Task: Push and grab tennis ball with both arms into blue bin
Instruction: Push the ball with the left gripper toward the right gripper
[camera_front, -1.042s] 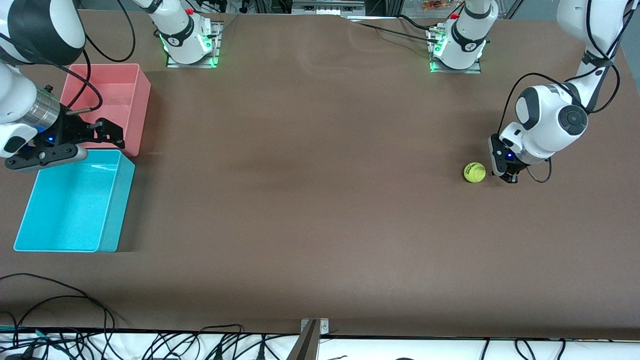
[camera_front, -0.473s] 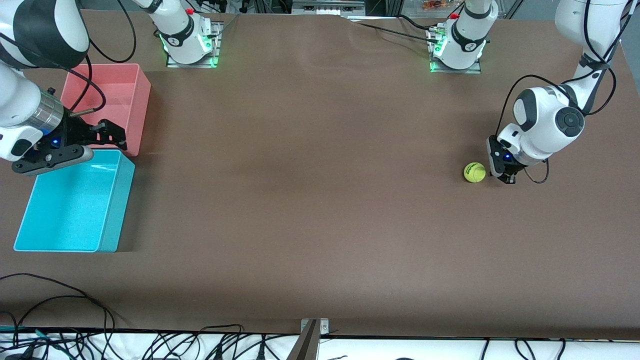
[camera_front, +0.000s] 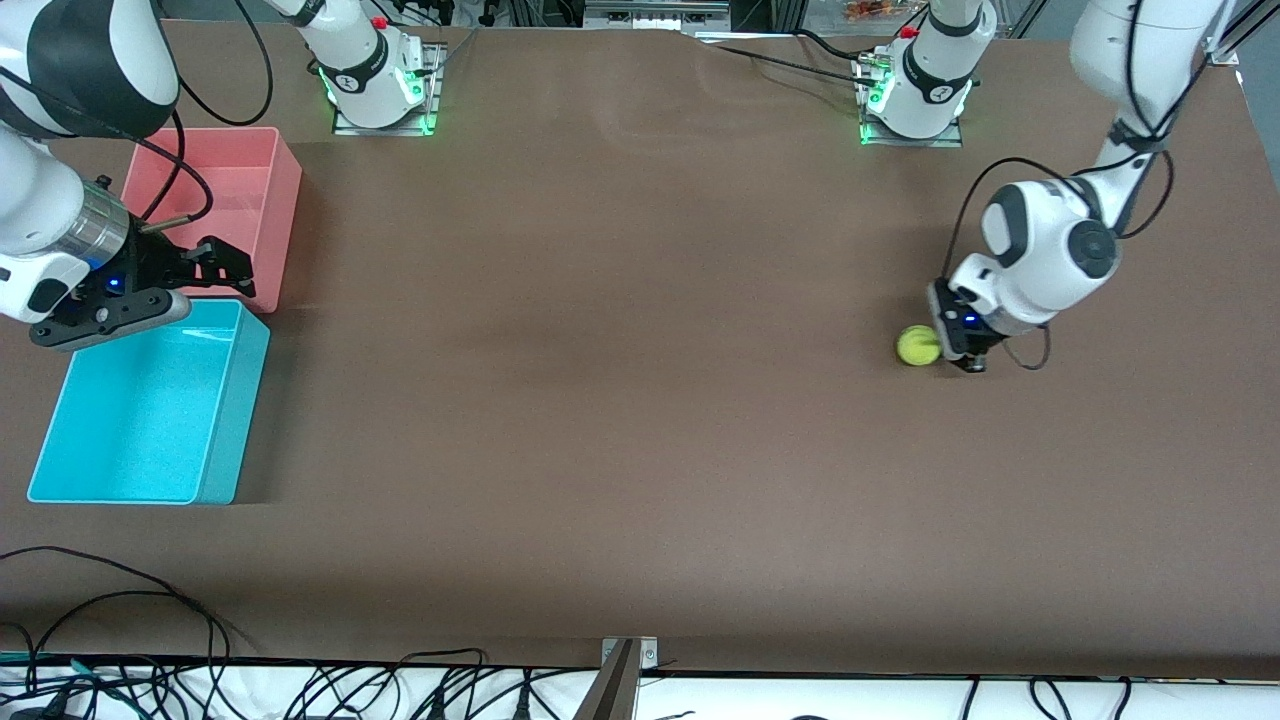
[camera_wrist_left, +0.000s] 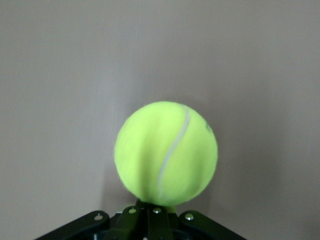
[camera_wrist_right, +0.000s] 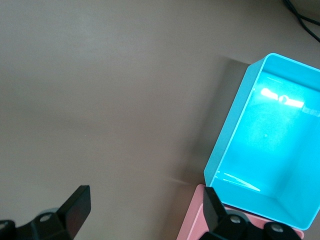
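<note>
From across the room, the ball (camera_front: 917, 346) lay on the brown worktop (camera_front: 620, 330) near the left arm's end, well apart from the blue bin (camera_front: 150, 410) at the right arm's end. The left claw (camera_front: 966, 357), its fingers pressed together and holding nothing, stood low at the ball's side, touching or almost touching it, on the side away from the bin: placed, it seemed, to shove the ball rather than lift it. The right claw (camera_front: 222, 268) hung spread wide and empty over the gap between the blue bin and the pink bin (camera_front: 270, 200), apparently waiting to receive.

Seen from the left wrist, the ball (camera_wrist_left: 166, 153) filled the middle of the view, just ahead of the closed claw (camera_wrist_left: 149, 214), bare worktop (camera_wrist_left: 65, 75) all around it.

Seen from the right wrist, the parted fingers (camera_wrist_right: 76, 206) framed bare worktop, with the blue bin (camera_wrist_right: 235, 130) open and empty beside them and a strip of pink bin (camera_wrist_right: 192, 222) against it.
</note>
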